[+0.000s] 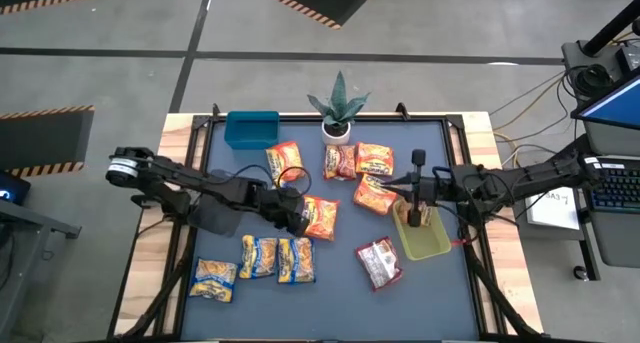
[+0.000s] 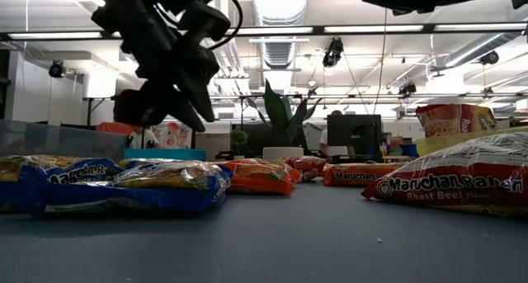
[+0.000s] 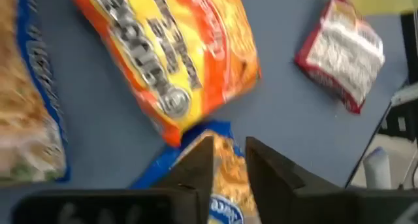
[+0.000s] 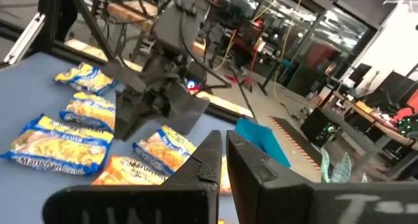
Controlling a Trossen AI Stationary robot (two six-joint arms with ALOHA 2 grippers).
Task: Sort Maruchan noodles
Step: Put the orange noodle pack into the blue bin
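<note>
Sorting barely begun; Maruchan noodles (image 1: 318,218) mostly lie loose mid-tabletop (image 1: 440,303); one in yellow-green bin (image 1: 424,241), blue bin (image 1: 250,129) apparently empty; left hand (image 1: 292,211) fingers nearly closed, holding nothing visible; right hand (image 1: 414,215) clenched, over yellow-green bin.

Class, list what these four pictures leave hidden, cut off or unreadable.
- Yellow-green bin: high view, right gripper covers its contents.
- Left gripper: high view, hides the packet beneath.
- Blue-and-yellow packet: left wrist view, edge cuts it off; grip unclear.
- Blue bin: right wrist view, fingers partly hide it.
</note>
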